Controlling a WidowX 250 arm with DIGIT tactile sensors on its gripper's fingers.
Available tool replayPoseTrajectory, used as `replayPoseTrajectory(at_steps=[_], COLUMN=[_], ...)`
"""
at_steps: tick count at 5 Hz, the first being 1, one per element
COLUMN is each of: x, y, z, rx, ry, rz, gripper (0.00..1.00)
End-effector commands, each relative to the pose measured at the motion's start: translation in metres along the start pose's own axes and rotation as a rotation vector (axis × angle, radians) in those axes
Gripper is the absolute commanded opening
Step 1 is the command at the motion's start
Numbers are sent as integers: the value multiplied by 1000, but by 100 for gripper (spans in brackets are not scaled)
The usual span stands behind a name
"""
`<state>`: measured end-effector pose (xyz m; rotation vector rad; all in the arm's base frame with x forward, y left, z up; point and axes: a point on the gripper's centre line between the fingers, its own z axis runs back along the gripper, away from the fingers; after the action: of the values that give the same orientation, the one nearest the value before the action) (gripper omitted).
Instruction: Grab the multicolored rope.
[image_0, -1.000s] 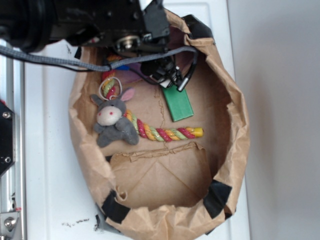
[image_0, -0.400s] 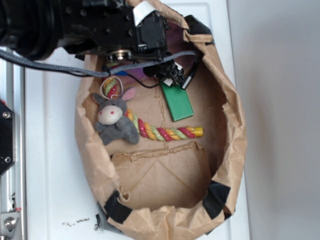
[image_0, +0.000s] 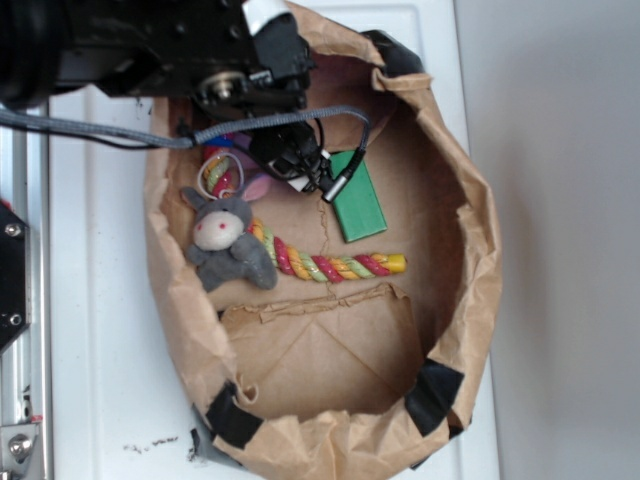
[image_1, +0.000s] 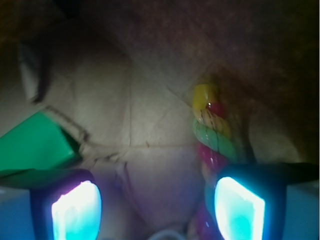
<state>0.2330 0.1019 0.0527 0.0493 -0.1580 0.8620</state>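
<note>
Two jaws spread wide, holding nothing, above bag (image_0: 470, 290) floor. Rope (image_0: 330, 266) lying at 5 o'clock from gripper (image_0: 310, 175), beside donkey (image_0: 228, 240). Centre over twisted middle, clear of green block (image_0: 358, 205), before closing.

Between my pads (image_1: 76, 212), which glow cyan with violet edges, I see plain brown paper of the bag (image_0: 470, 250). Ahead of my right pad the rope (image_1: 212, 131) twists in red, yellow and light green, with a yellow tip. Beside my left pad is a flat green block (image_1: 32, 145). The plush donkey (image_0: 228, 245) is grey with pink ears and black corners of tape (image_0: 433, 393) mark the bag.
</note>
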Motion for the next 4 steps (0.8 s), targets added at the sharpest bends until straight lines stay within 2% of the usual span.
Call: replayPoseTrajectory(at_steps=[1, 2, 3, 4], x=[26, 29, 34, 34], y=[43, 48, 53, 59], z=[20, 5, -15, -28], rx=[14, 9, 44, 25], ry=[-128, -176, -208, -215], rz=[-36, -42, 5, 19], gripper=[100, 100, 100, 100])
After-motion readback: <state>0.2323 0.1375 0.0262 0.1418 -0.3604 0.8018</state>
